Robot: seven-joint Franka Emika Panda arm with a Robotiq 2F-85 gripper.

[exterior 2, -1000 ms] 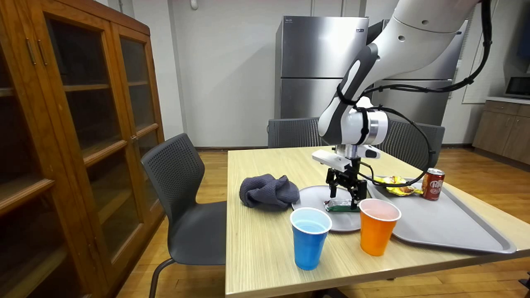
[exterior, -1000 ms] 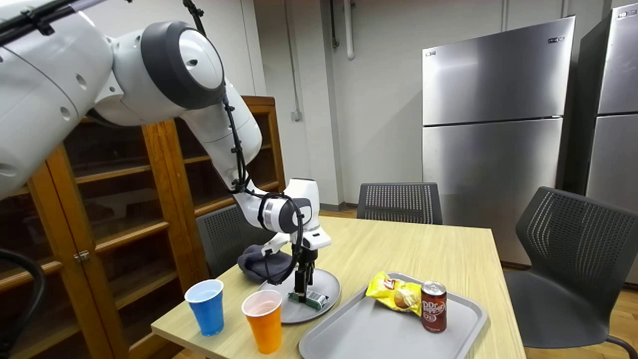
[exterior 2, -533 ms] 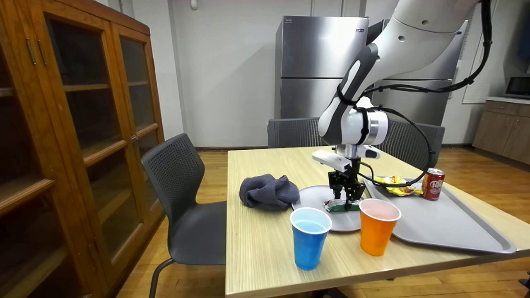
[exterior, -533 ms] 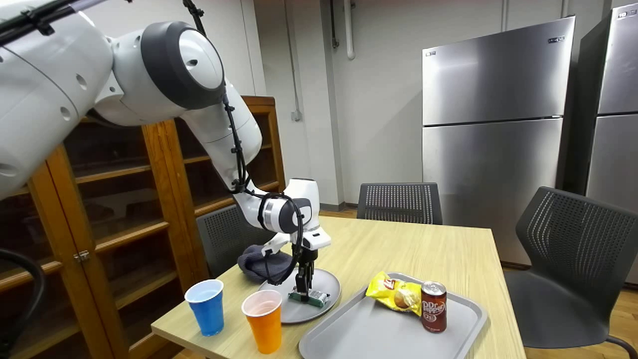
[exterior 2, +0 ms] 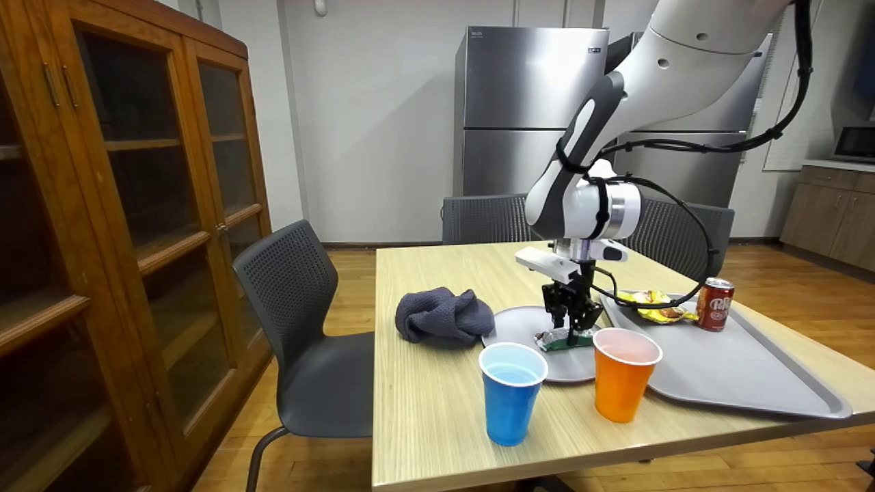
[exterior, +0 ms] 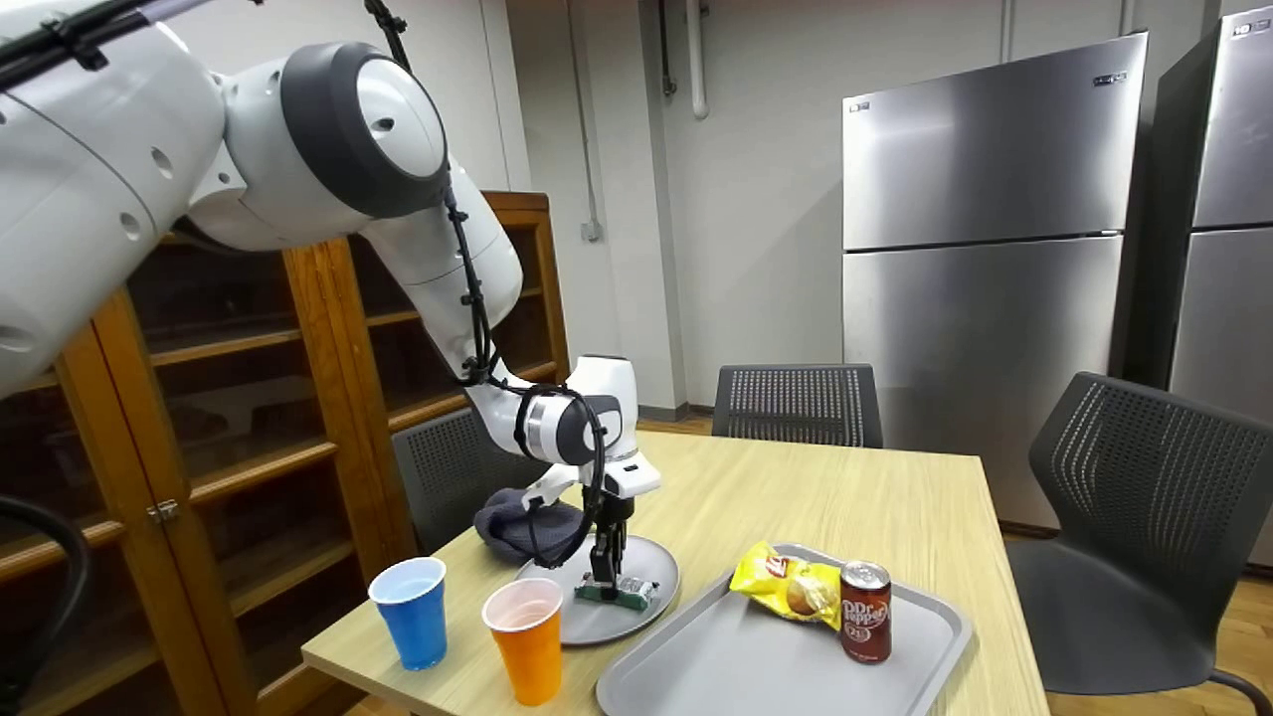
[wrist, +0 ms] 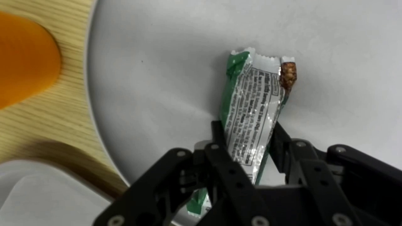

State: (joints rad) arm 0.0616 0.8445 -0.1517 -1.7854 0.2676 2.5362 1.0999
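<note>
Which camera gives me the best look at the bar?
The wrist view: it looks down on the bar from close, showing its printed side and both ends, though the tool gripping it hides a stretch between. Both exterior views show the bar only small, on the plate and partly behind the tool.

Green-silver wrapped bar (wrist: 252,116), printed side up, on gray plate (wrist: 147,88).

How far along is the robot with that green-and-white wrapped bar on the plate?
Done: reaching it, it seems. The gripper is down at the wrapped bar, its fingers on either side.
In hand: the grip; the wrist view shows the bar pinched between them.
Left: any lifting, I'd judge, since the bar appears to rest on the plate.
</note>
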